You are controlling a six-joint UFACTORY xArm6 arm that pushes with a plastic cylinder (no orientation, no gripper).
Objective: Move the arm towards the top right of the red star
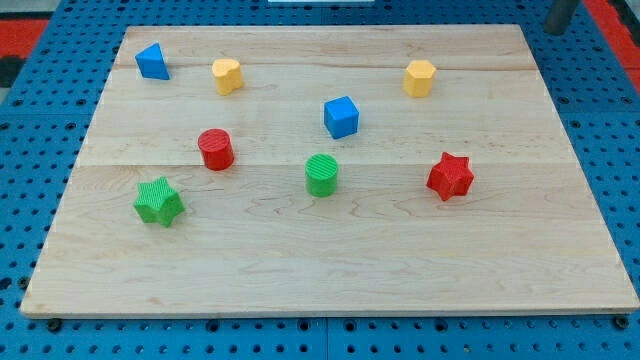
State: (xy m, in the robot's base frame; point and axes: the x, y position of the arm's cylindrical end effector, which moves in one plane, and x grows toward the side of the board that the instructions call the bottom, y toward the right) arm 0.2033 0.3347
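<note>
1. Starting at the view's left, a blue block (152,62), roughly triangular, sits near the top left corner of the tabletop (330,255).
2. Below it, near the left edge, there's the green star (158,201), well apart from everything but the red cylinder.
3. Moving right, the red cylinder (215,149) stands upright, up and to the right of the green star.
4. Above that, a yellow block (227,75) sits in the top row, just right of the blue one; its exact shape is hard to call.
5. Centre board now: the green cylinder (321,174) stands upright, and the blue cube (341,116) sits just above and slightly right of it, the two apart.
6. Further right in the top row, a second yellow block (419,77), many-sided.
7. And here's the one that matters: the red star (450,176), right of centre, level with the green cylinder, standing alone with nothing touching it.
8. Far top right corner of the view, off the board, a dark rod (561,14) pokes in; my tip (556,29) is well above and to the right of the red star.
9. No jaws in view, so no open or closed state to call.
</note>
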